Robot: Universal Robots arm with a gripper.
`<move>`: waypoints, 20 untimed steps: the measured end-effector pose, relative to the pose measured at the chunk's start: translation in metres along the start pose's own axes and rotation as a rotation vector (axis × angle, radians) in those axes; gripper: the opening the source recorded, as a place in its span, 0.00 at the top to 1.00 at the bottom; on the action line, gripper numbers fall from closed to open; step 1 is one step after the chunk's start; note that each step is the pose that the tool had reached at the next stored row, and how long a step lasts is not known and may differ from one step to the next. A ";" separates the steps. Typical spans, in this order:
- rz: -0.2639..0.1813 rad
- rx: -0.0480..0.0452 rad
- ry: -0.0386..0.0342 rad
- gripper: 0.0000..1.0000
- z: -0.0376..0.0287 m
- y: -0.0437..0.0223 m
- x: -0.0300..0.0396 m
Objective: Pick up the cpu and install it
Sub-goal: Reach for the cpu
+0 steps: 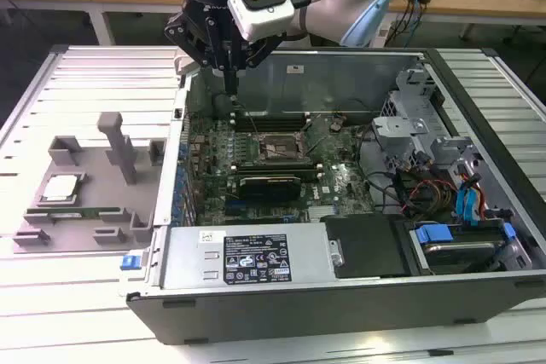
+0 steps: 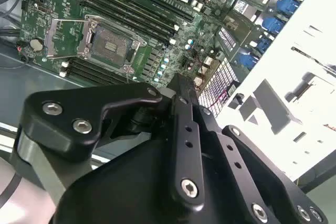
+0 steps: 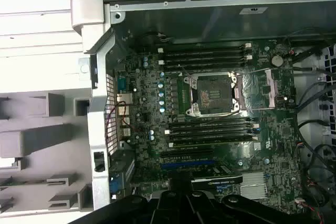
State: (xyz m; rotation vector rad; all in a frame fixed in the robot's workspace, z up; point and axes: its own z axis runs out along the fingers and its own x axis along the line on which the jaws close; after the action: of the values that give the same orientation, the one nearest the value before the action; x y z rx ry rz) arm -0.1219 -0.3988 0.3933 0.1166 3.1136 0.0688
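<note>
Gripper over the open computer case, cpu on the grey tray.

In the exterior view the gripper hangs above the far corner of the motherboard, its fingers pinched together on nothing. The cpu lies flat on the grey tray outside the computer case, at the exterior view's left, well apart from the gripper. In the first wrist view the socket has its cover flipped open.

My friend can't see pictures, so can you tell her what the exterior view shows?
A robot arm's gripper hangs over the open computer case. The cpu lies outside it on a grey holder, at the exterior view's left.
</note>
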 end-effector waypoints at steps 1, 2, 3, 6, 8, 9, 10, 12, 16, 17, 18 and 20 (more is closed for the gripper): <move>0.000 0.0000 0.0000 0.89 0.0000 0.0000 0.0000; 0.000 0.0000 0.0000 0.89 0.0000 0.0000 0.0000; 0.000 -0.0001 0.0000 0.89 0.0000 0.0000 0.0000; 0.000 0.0000 0.0000 0.89 0.0000 0.0000 0.0000; 0.000 0.0000 0.0001 0.89 0.0000 0.0000 0.0000; 0.000 0.0000 0.0001 0.89 0.0000 0.0000 0.0000; 0.000 0.0000 0.0001 0.89 0.0000 0.0000 0.0000; 0.000 0.0000 0.0000 0.89 0.0000 0.0000 0.0000; 0.000 0.0000 0.0000 0.89 -0.0001 -0.0002 0.0044; 0.000 0.0000 0.0000 0.89 -0.0002 -0.0003 0.0063; 0.000 0.0000 0.0000 0.89 -0.0002 -0.0004 0.0079; 0.000 -0.0001 0.0000 0.89 -0.0002 -0.0006 0.0108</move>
State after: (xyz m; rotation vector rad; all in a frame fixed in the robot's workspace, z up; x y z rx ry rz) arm -0.1327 -0.3986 0.3932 0.1166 3.1136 0.0689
